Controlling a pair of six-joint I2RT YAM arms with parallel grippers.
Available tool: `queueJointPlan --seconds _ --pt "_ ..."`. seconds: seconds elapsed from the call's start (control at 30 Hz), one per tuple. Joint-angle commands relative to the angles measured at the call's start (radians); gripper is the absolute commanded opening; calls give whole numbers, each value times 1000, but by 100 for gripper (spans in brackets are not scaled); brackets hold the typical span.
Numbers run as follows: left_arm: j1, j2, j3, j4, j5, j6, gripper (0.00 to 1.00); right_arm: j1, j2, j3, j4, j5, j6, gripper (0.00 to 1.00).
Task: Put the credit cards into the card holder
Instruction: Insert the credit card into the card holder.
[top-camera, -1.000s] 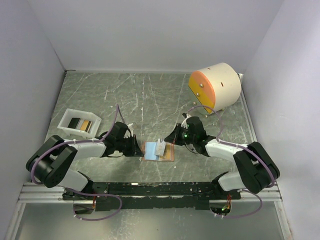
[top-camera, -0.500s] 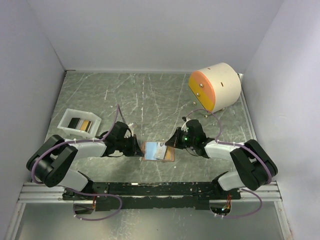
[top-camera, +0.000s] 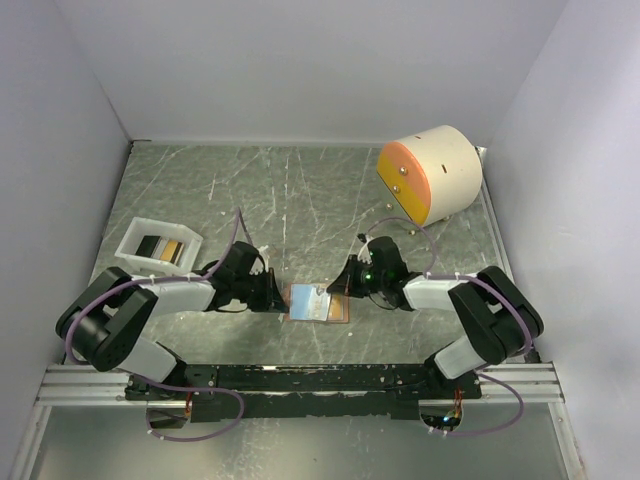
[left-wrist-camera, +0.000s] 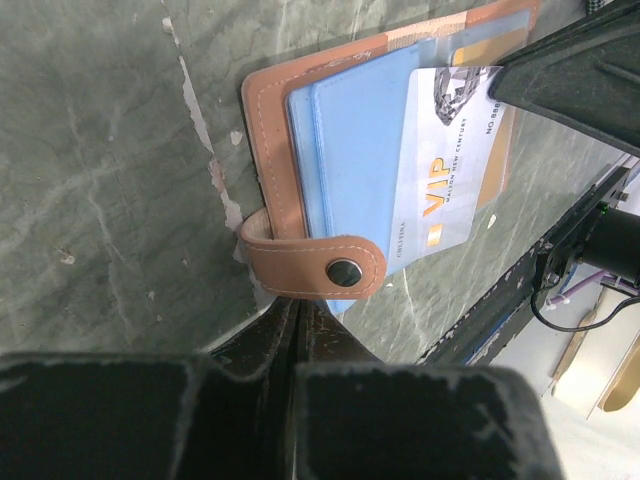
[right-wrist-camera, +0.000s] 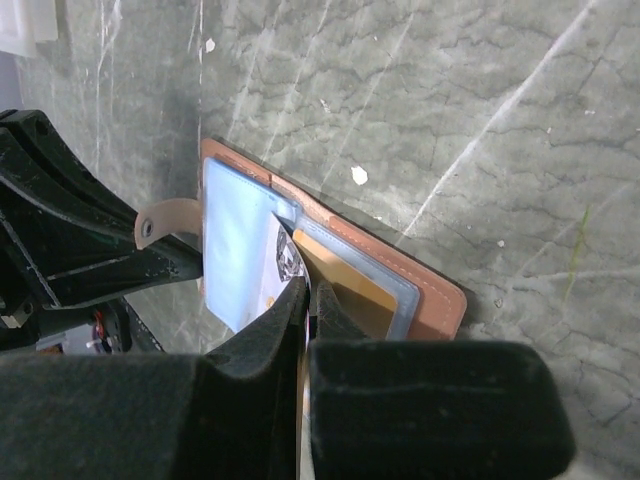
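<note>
Right hand (right-wrist-camera: 308, 295) clamps a white card (left-wrist-camera: 450, 150); left hand (left-wrist-camera: 297, 312), closed, seemingly pinches the card holder (left-wrist-camera: 263, 130).

We get soft, even light from overhead: the desk (top-camera: 300, 190) shows a pale sheen on its green marbling, and the shadows under the arms are faint. In the wrist views the left end effector (left-wrist-camera: 297, 335) and right end effector (right-wrist-camera: 306, 310) loom dark and blurred at the bottom edge, while the lettering on the credit card (left-wrist-camera: 450, 150) stays crisp.
</note>
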Motion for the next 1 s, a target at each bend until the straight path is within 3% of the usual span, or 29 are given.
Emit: queueJointPlan --seconds 0.0,0.47,0.7,0.97 --pt "-14 33 15 -34 -63 39 9 -3 24 28 -27 -5 -51 0" --pt "-29 35 15 -17 -49 20 8 1 68 75 -23 -16 -32 1" --pt "-64 39 -5 34 -43 -23 9 1 4 136 -223 108 -78 38" --pt "-97 56 4 43 -63 -38 8 14 -101 105 -333 154 -53 46"
